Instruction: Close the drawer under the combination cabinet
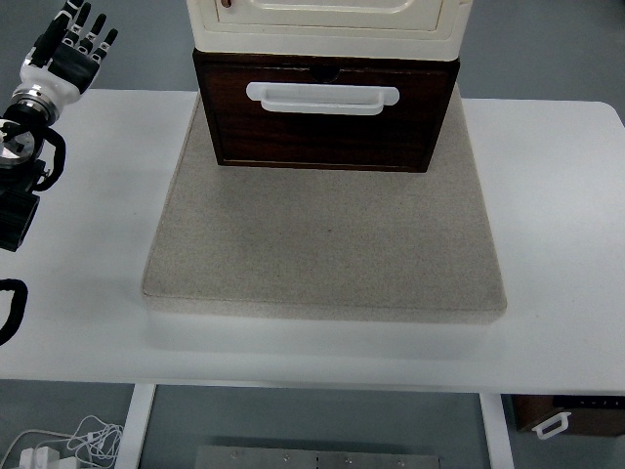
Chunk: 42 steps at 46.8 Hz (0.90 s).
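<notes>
A dark brown wooden drawer (325, 127) with a white handle (322, 98) sits shut under a cream cabinet (327, 24) at the top centre. Both stand at the back of a grey stone-like slab (322, 254). My left hand (73, 44) is raised at the upper left, far to the left of the drawer, with its fingers stretched out and nothing in them. The black left forearm (20, 186) runs down the left edge. The right arm does not show.
The slab lies on a white table (88, 244). Below the table's near edge are white cables (68, 445) at lower left and a brown box with a white handle (566, 415) at lower right.
</notes>
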Each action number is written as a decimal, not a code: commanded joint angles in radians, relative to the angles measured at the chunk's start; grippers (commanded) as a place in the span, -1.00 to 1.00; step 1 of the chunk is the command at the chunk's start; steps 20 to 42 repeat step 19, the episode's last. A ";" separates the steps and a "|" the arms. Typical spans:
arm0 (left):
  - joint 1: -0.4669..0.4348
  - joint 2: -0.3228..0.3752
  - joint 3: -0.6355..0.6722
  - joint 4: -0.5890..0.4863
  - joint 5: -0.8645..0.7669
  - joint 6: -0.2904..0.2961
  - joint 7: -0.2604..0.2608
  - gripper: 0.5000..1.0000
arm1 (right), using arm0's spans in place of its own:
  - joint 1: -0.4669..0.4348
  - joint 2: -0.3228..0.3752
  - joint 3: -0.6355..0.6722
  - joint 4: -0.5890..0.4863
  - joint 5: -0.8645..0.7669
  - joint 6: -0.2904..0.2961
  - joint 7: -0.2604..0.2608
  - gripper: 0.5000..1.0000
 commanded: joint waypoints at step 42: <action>0.002 -0.082 0.003 0.003 0.000 -0.004 0.015 1.00 | -0.007 0.000 0.008 0.000 0.003 -0.001 -0.002 0.81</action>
